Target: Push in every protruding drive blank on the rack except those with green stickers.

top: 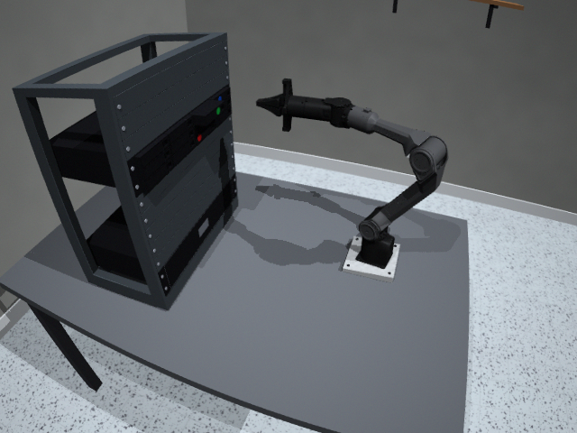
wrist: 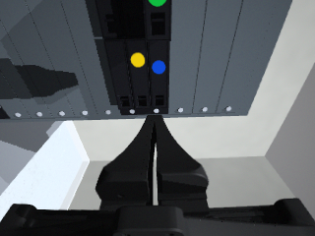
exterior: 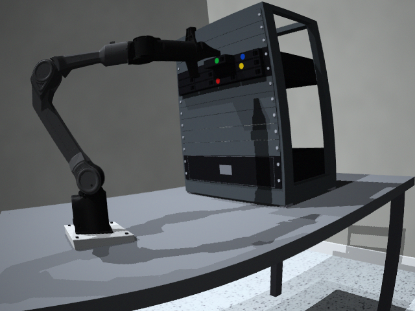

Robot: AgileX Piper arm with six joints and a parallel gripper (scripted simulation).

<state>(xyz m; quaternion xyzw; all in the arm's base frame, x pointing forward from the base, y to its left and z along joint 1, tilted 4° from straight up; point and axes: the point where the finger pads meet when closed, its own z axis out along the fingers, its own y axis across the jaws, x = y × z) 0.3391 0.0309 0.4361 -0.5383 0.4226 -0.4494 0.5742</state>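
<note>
Your fingers (top: 259,102) (exterior: 218,53), closed on nothing, hang upper centre, probably clear so the green-stickered blank (top: 205,113) (exterior: 220,61) (wrist: 157,20) stays out.

A server room or electronics lab, by the look of it

At the left of the top view I face an open-framed equipment rack (top: 105,116) (exterior: 281,133), its front screwed with panels and dark drive bays, standing on a plain grey desk (top: 316,336) (exterior: 187,267). My own white base plate (top: 349,266) (exterior: 75,241) sits on that desk too. Around us are bare grey walls (top: 372,84) (exterior: 100,20), a pale speckled floor (top: 521,298) (exterior: 234,291) with a light skirting strip, and, at the top view's upper right, an orange-brown shelf edge on dark brackets. Which of the two rooms, I can't tell.
</note>
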